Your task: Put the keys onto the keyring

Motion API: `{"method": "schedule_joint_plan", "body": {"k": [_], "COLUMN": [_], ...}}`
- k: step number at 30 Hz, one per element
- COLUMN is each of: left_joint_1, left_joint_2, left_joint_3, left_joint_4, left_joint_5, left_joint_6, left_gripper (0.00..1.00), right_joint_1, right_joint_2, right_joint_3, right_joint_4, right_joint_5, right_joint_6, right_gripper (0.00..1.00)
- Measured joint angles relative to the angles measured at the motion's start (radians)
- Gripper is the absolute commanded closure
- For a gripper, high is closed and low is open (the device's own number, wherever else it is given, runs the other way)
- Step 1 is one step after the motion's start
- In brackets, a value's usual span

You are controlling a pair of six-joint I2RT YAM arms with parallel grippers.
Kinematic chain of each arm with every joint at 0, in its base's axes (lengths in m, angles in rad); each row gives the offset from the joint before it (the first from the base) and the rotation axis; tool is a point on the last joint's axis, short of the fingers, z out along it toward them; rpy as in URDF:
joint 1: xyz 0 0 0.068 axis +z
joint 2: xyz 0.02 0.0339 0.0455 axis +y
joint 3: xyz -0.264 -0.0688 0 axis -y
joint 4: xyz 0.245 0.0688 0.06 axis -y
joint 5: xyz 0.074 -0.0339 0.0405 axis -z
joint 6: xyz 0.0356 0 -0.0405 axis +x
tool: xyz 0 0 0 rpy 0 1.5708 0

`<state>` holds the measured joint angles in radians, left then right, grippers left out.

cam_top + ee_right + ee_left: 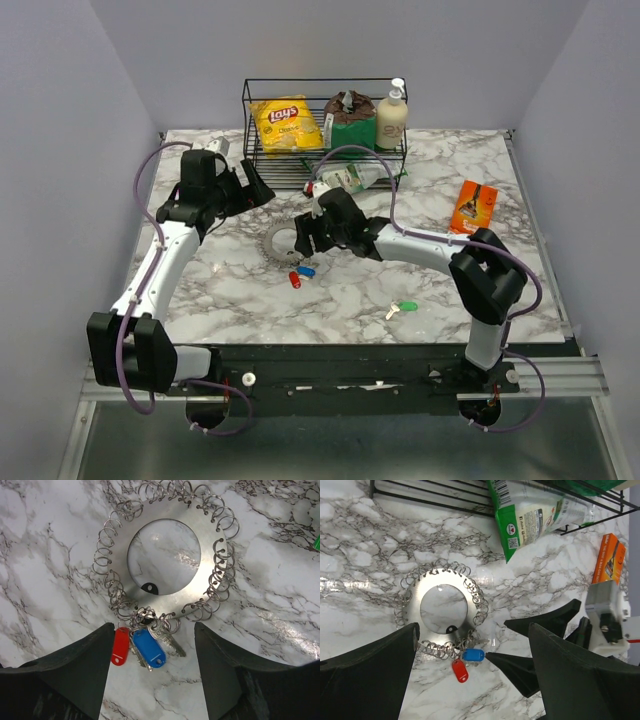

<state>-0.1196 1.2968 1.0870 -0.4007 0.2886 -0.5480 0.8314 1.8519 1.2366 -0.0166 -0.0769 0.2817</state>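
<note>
Right gripper point(153, 630) hangs spread wide over the keyring point(172, 602), where the red key point(120, 646) and blue key point(149, 647) appear hooked onto its coils. Left gripper point(473, 627), also spread and holding nothing, hovers near the keyring's far left side. Green key point(404, 308) lies loose, well apart from the keyring, so by the look of it one key is left to fit.

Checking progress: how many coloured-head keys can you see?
3. Red-headed key and blue-headed key lie together at the edge of the silvery coiled keyring; green-headed key lies apart, farther right.
</note>
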Motion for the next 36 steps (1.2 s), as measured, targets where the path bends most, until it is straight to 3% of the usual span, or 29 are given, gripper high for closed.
{"method": "schedule_joint_plan", "body": {"k": [4, 10, 14, 36], "left_joint_1": [0.0, 0.016, 0.026, 0.042], "left_joint_2": [0.005, 0.022, 0.022, 0.04], "left_joint_3": [0.024, -0.057, -0.108, -0.14], "left_joint_4": [-0.014, -0.008, 0.0, 0.078], "left_joint_5": [0.023, 0.068, 0.076, 0.128], "left_joint_6": [0.016, 0.003, -0.022, -0.066], "left_gripper": [0.01, 0.01, 0.01, 0.01], "right_joint_1": [0.014, 0.021, 0.021, 0.038], "right_joint_2": [0.016, 0.034, 0.067, 0.196], "right_joint_3": [0.026, 0.046, 0.067, 0.144], "right_joint_4": [-0.024, -0.046, -0.069, -0.121], "right_joint_5": [0.006, 0.017, 0.035, 0.086], "right_joint_6": [-0.011, -0.018, -0.021, -0.029], "right_gripper": [0.33, 0.38, 0.48, 0.57]}}
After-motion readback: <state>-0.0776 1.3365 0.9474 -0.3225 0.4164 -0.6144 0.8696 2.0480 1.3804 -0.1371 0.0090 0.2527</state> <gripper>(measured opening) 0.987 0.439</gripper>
